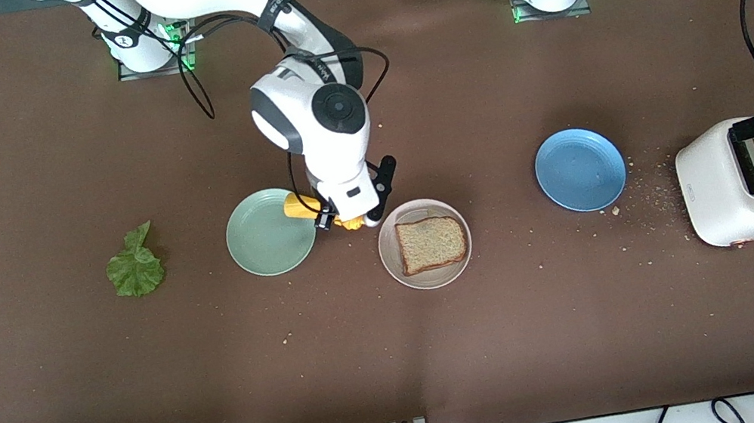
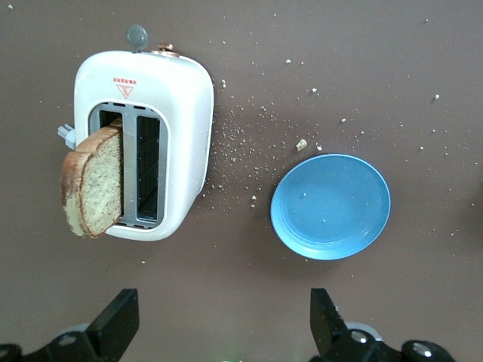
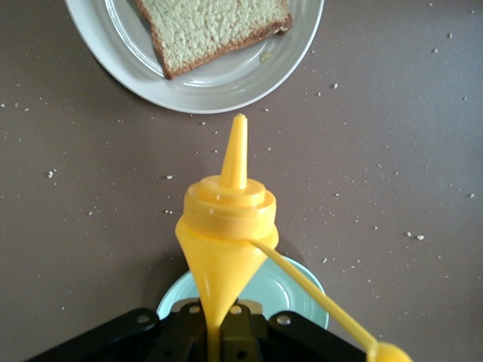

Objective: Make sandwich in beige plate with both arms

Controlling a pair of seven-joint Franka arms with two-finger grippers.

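From my remote station I count three round plates, two bread slices, one lettuce leaf, one toaster and one squeeze bottle on the brown surface [image 1: 69, 385].

Nearest the front camera lies the round pale beige plate with a raised rim [image 1: 389, 259], holding one square slice of speckled brown bread with a darker crust [image 1: 431, 243]; no leaf or second slice lies on it. The white two-slot toaster [image 1: 720, 200] stands at the left arm's end of the surface, at about the same depth. One slice of brown bread [image 2: 94, 185] leans out of one of its slots, tilted. Crumbs are scattered between the toaster and the round blue plate [image 1: 580, 169].

The crinkled green lettuce leaf [image 1: 136, 265] lies toward the right arm's end, well apart from the round mint-green plate [image 1: 266, 234], which sits just beside the beige plate.

The right gripper [image 1: 336, 220] hangs over the gap between the mint-green and beige plates, its jaws clamped on a yellow plastic squeeze bottle [image 3: 226, 226]; the bottle's cone nozzle points toward the beige plate, its tethered cap dangling.

The left gripper [image 2: 219, 320] hovers above the surface near the toaster and blue plate, jaws spread wide, holding nothing.
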